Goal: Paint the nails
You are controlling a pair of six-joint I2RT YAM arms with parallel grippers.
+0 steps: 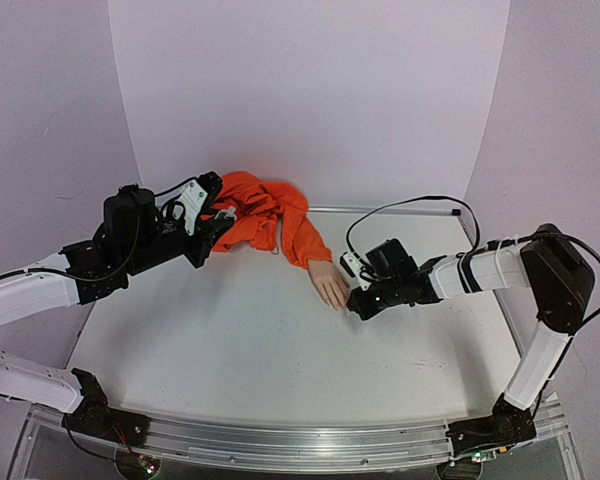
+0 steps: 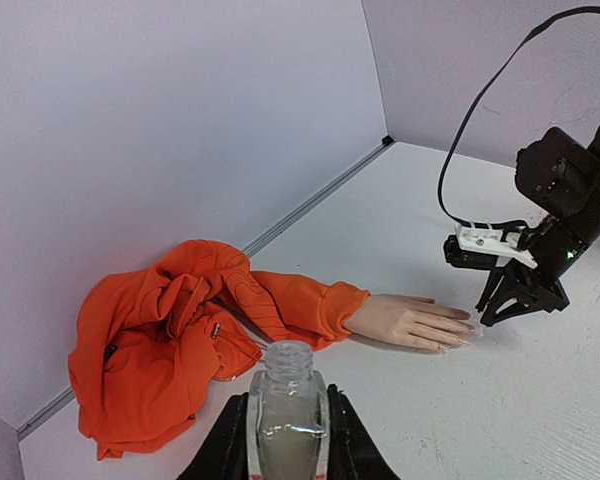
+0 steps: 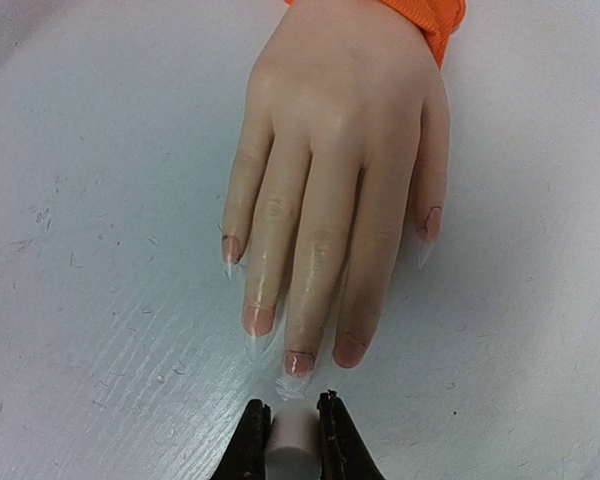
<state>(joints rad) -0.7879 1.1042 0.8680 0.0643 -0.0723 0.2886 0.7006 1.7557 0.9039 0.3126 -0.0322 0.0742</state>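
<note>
We are working over a flesh-coloured hand (image 1: pixel 330 287) lying palm down on the white table (image 1: pixel 230 350), its orange sleeve (image 1: pixel 270 215) bunching up in a heap behind the wrist. Our right gripper (image 3: pixel 293 440) is sitting just in front of the fingertips, its jaws pinching a small white stub (image 3: pixel 295 432) that we are taking to be the brush handle. We are holding it low and pointing it along the fingers, so the tip can meet a nail end-on. The nails (image 3: pixel 298 362) are the tiny pale ends of the fingers, on the side of the hand nearest this gripper. The middle finger's nail is lining up with the stub, though we cannot tell whether the brush is touching it. Our left gripper (image 2: pixel 286 440) is hovering well apart from the hand, out past the heaped sleeve, and is clamping an uncapped clear bottle (image 2: pixel 286 395) upright. We are judging that this keeps the liquid from spilling and leaves the neck open for dipping.
</note>
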